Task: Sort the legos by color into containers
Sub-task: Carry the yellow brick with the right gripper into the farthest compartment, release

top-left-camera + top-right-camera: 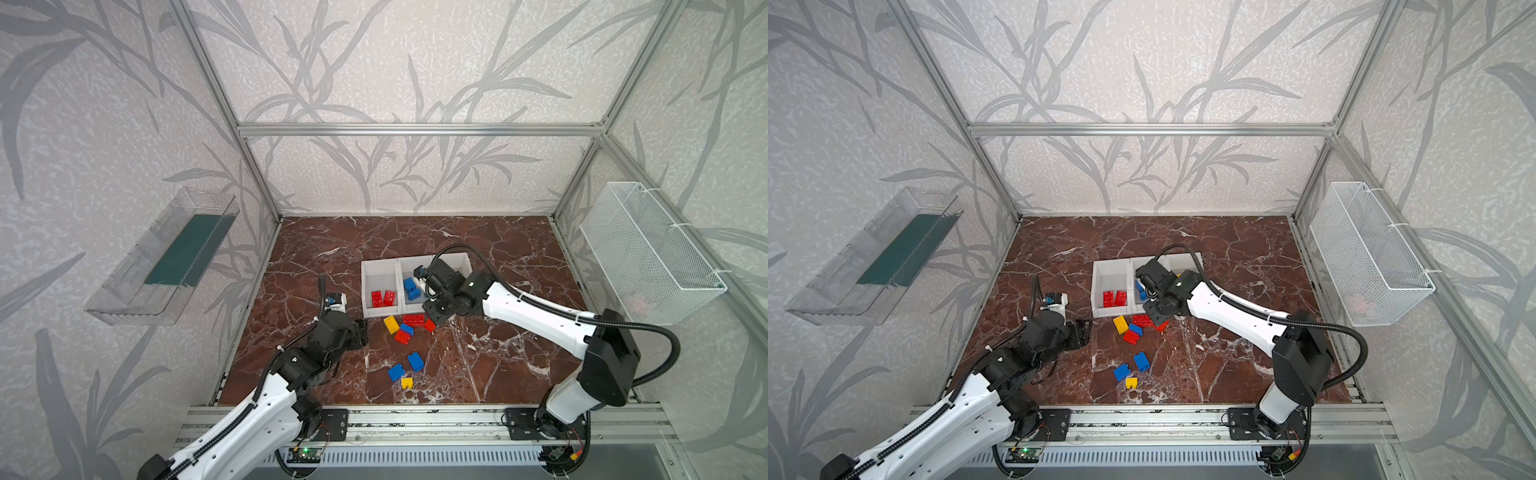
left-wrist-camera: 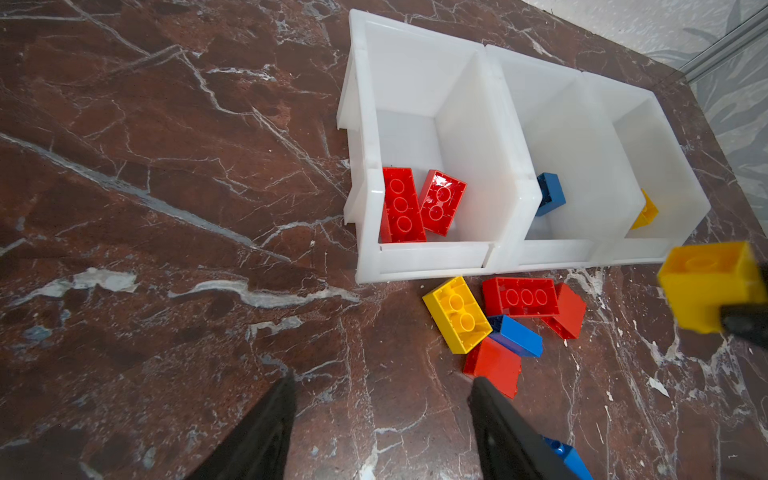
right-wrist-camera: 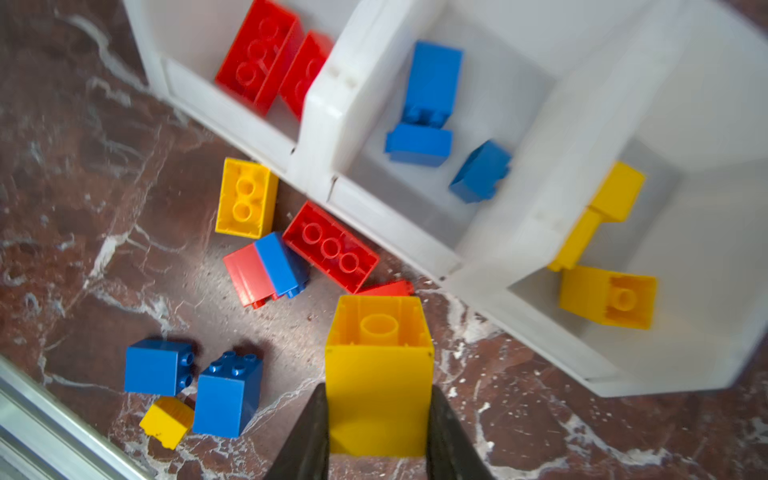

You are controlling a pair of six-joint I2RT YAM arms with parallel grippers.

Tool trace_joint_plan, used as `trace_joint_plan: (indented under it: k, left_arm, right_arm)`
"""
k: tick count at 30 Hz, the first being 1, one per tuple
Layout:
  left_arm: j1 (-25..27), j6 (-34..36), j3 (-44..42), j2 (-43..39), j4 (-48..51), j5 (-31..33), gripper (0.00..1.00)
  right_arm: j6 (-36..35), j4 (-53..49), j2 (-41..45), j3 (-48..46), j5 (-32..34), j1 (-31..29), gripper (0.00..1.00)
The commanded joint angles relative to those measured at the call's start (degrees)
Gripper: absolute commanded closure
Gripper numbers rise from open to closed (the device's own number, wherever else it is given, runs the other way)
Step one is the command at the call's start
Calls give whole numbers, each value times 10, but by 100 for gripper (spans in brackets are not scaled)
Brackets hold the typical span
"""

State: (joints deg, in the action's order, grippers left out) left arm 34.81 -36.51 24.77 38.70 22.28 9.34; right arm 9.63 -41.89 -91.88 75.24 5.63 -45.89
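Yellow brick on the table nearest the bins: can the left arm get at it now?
Probably yes. The left gripper is open with bare table between it and the yellow brick; blue and red bricks crowd one side.

Bright, even light; crisp overhead, one smeared wrist view.
Both top views are evenly lit and sharp, with the wide lens bowing the frame posts (image 1: 217,91) toward the edges, and only faint, soft shadows on the counter (image 1: 498,353). In the left wrist view the near fingers (image 2: 266,432) and the yellow lego (image 2: 710,286) at the edge are out of focus. The right wrist view shows motion blur across the containers (image 3: 540,166), with the yellow lego sharp.
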Motion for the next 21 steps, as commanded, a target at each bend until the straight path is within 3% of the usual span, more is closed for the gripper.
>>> trace_joint_plan:
  k: [1, 9, 17, 19, 21]
  left_arm:
    - [-1, -9, -7, -8, 1, 5, 31]
    - [0, -12, -11, -17, 5, -3, 31]
    - [-1, -20, -16, -22, 13, -17, 31]
    - [-1, -21, -17, -24, 15, -20, 31]
    - [-1, -23, -19, -25, 17, -22, 31]
  right_arm:
    - [-20, -17, -2, 16, 14, 51, 75]
    - [-30, 0, -53, 53, -3, 136, 76]
    - [-27, -5, -129, 99, 0, 168, 75]
    - [-18, -1, -133, 102, -5, 170, 73]
    - [-10, 0, -133, 103, -10, 171, 64]
